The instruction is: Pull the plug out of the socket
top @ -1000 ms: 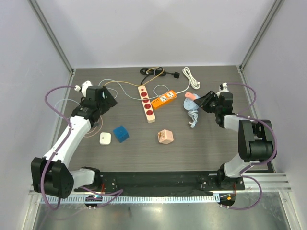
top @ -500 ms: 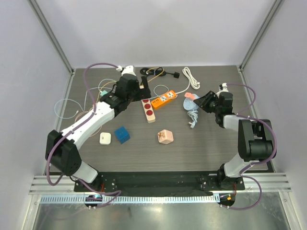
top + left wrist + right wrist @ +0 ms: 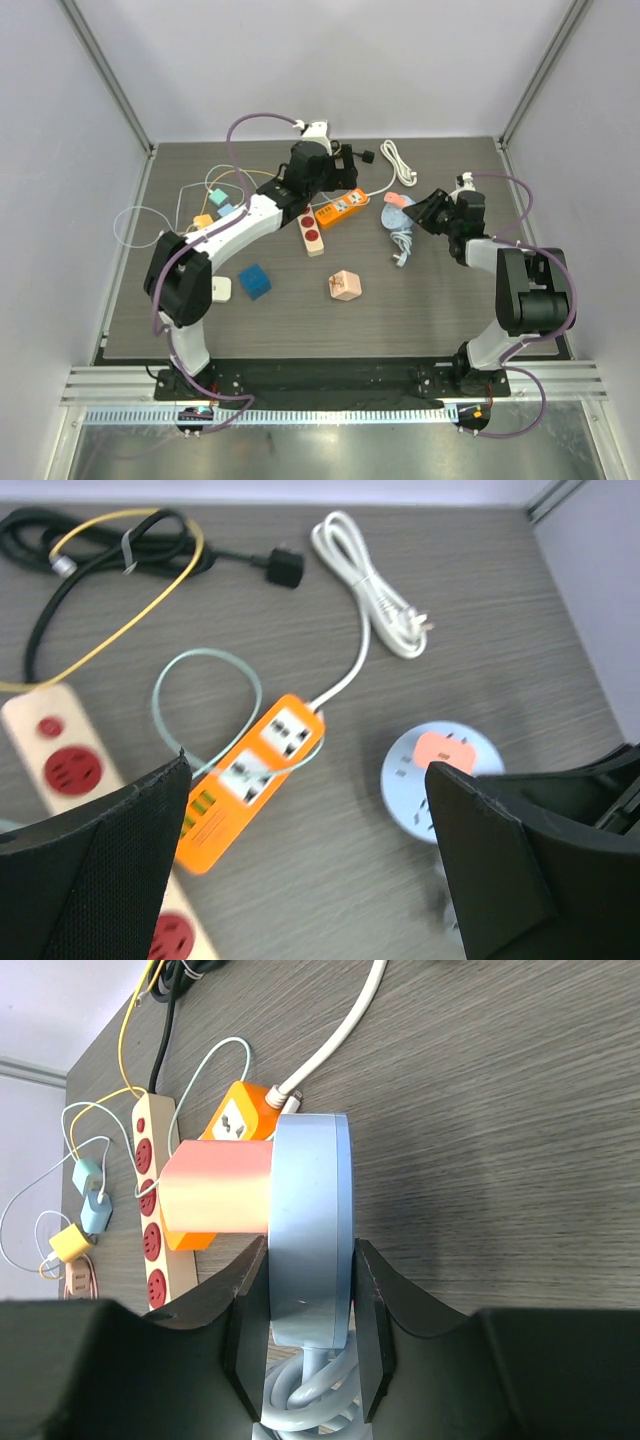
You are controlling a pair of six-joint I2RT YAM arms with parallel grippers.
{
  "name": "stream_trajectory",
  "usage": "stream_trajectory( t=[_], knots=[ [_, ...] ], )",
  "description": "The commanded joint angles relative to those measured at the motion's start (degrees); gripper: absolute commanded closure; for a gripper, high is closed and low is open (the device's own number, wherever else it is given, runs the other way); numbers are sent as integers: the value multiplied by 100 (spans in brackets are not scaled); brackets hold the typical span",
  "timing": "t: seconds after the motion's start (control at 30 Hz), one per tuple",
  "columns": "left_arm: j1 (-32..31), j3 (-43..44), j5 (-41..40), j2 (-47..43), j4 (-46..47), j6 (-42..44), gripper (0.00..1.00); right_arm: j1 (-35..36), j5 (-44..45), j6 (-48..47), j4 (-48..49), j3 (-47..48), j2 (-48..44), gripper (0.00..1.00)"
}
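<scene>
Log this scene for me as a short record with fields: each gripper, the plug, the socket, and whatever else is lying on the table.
right gripper: shut on the round blue socket, fingers clamping its rim
pink plug: seated in the socket, not yet pulled
left gripper: open, empty, above the orange power strip, short of the plug
other items: wooden strip with red outlets, blue cube, white cable, black cable
task status: plug not removed
</scene>
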Motion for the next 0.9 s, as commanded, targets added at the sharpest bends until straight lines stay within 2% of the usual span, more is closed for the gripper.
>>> stream_trajectory(
  t=[0.0, 0.13, 0.2, 0.33, 0.43, 0.6, 0.73, 0.77, 0.87],
  knots=[
    [-16, 440, 165, 295, 1254, 208, 0, 3, -180, 39, 440, 338, -75, 99],
    [-17, 695, 587, 840, 1862, 226, 3, 3, -197, -32, 308, 409, -31, 99],
    [-17, 695, 920, 1174, 2299, 148, 8, 3, -171, -111, 229, 453, -22, 99],
    [-34, 1247, 1386, 1789, 2207, -204, 16, 3, -74, -234, 10, 488, -75, 99],
    [-148, 1556, 1441, 2001, 1925, -162, 15, 3, -4, -269, -9, 479, -163, 99],
    [-552, 1504, 1256, 2080, 1574, 155, 9, 3, 58, -313, -17, 418, -260, 99],
    [-781, 1451, 1256, 2071, 1450, 761, 3, 3, 14, -304, -17, 400, -321, 99],
    [-833, 1495, 1308, 2089, 1363, 1023, 3, 3, 5, -304, -17, 383, -347, 99],
    [-852, 1670, 1257, 2220, 1065, 1122, 4, 3, -4, -313, 0, 348, -462, 99]
  ],
)
